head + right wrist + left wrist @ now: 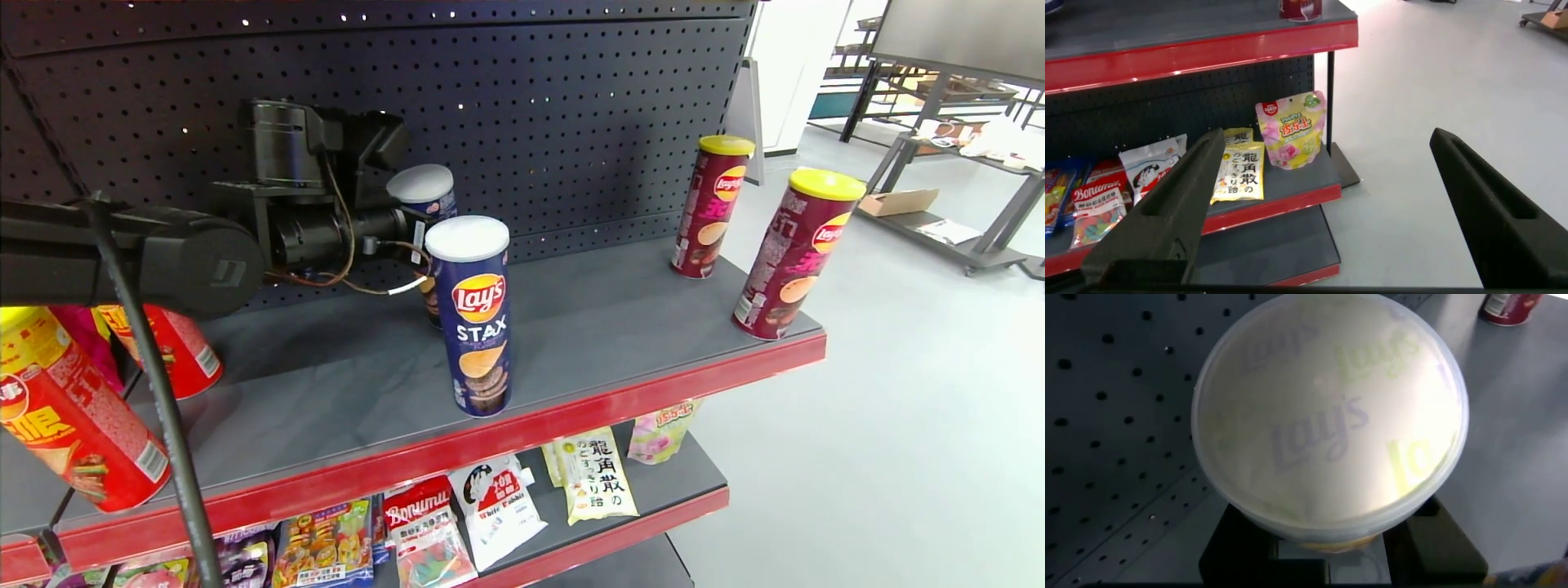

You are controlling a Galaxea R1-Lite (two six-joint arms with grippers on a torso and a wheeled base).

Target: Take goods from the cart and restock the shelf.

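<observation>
Left gripper (411, 238) sits at the back of the top shelf (343, 384), fingers (1234, 549) clenched on a blue can (426, 200) with a white lid. The can is upright, close to the pegboard (571, 98). Its base is hidden, so I can't tell if it rests on the shelf. The left wrist view looks straight onto the lid (1331, 416), with dark fingers on either side below it.

A second blue can (478, 327) stands upright just in front of the held one, near the red front edge. Two maroon cans with yellow lids stand at the right end, one at the back (710, 208) and one at the front corner (796, 257), well apart from the blue pair. Red cans (69, 408) are at the left end.

Right gripper (1327, 216) has its fingers (1167, 212) spread wide, released, holding nothing. It faces the lower shelf (1274, 214), where snack bags (1290, 131) lie in a row.
</observation>
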